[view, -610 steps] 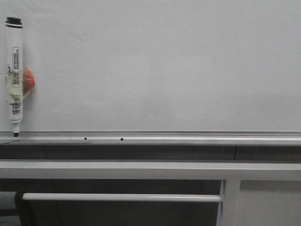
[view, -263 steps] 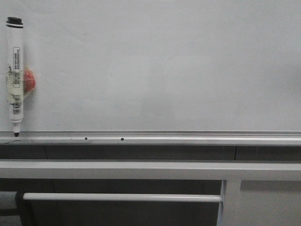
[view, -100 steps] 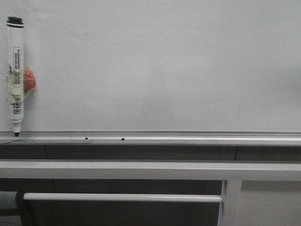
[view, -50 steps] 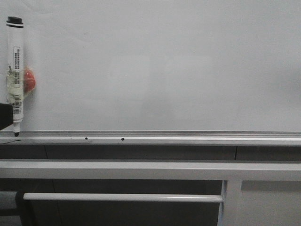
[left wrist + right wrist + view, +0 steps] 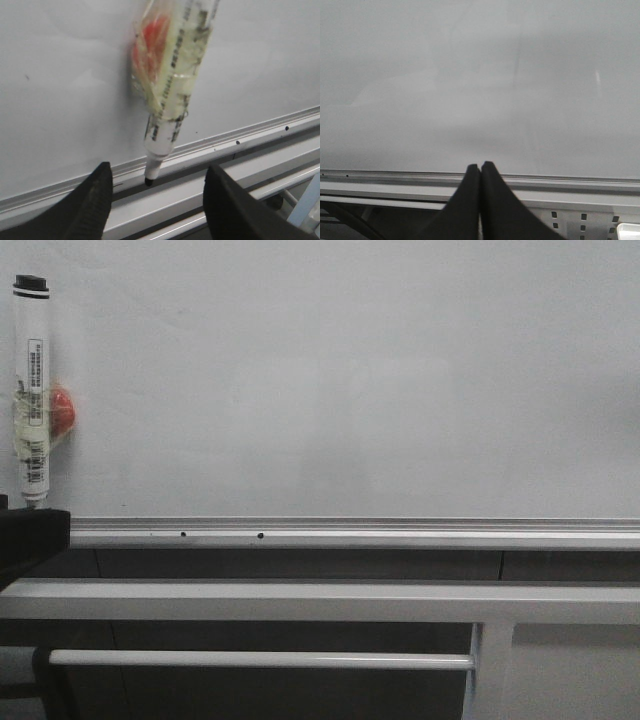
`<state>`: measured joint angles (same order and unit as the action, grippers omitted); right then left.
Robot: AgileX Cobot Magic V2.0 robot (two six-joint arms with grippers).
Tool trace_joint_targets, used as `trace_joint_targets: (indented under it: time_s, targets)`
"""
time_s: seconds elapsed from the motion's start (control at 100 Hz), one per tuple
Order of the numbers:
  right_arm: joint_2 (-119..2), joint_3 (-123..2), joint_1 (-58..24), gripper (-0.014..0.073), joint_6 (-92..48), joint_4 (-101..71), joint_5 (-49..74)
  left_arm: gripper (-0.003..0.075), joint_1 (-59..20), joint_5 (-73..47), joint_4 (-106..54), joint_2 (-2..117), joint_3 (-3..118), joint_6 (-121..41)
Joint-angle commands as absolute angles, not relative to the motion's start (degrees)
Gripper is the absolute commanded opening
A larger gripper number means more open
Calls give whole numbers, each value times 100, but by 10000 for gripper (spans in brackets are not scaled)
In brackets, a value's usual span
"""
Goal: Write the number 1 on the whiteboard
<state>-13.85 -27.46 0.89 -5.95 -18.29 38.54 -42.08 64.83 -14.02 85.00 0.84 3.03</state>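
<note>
Left pincer (image 5: 30, 540) is showing in the front view only as a dark block at the left edge, over the bottom rail; can't tell its opening from here. Whiteboard (image 5: 350, 380) is filling the upper part of the view, w/ no stroke on it, so the number 1 isn't written yet. White marker (image 5: 31, 390) is standing upright against the board at far left, black cap up, w/ a red blob (image 5: 62, 410) taped to its side. Silver rail (image 5: 400, 534) is running along the board's lower edge, two small dark holes in it. Grey frame bars (image 5: 300, 600) are sitting below that.

Left wrist view: left pincer (image 5: 157, 192) is standing open, jaws wide apart & holding nothing, marker tip (image 5: 149, 181) lying between them & just above the rail. Marker body (image 5: 175, 85) is wrapped in yellowish tape around the red blob (image 5: 150, 42); pic is blurred here.

Right wrist view: right pincer (image 5: 480, 172) is closed, fingertips pressed together & gripping nothing, facing the bare whiteboard (image 5: 480, 85) near its rail (image 5: 395, 176).
</note>
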Motion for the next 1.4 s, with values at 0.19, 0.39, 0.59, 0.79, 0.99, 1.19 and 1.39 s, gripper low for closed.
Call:
trace_joint_targets:
  time_s: [0.19, 0.39, 0.59, 0.79, 0.99, 1.19, 1.39]
  targets:
    - [-1502, -2887, 71, -64, -663, -1897, 3370, 368, -4253, 7927, -1399, 8418, 180, 414]
    - [-1502, -2887, 71, -64, -663, -1887, 3370, 368, -4253, 7927, -1399, 8329, 333, 414]
    - [-1502, -2887, 71, -64, -663, -1887, 3370, 368, -4253, 7927, -1441, 8313, 407, 414]
    - [-1502, -2887, 71, -64, -663, -1887, 3370, 296, -4253, 7927, -1441, 8313, 407, 414]
    - [-1502, -2887, 71, -64, -663, -1887, 3366, -21, -4253, 7927, -1307, 8304, 407, 401]
    - [-1502, -2887, 71, -64, -671, -1887, 3343, -20, -4253, 7927, -954, 8304, 396, 401]
    - [-1502, -2899, -335, -64, -1441, -1911, 3486, -20, -4253, 7927, -284, 8304, 233, 311]
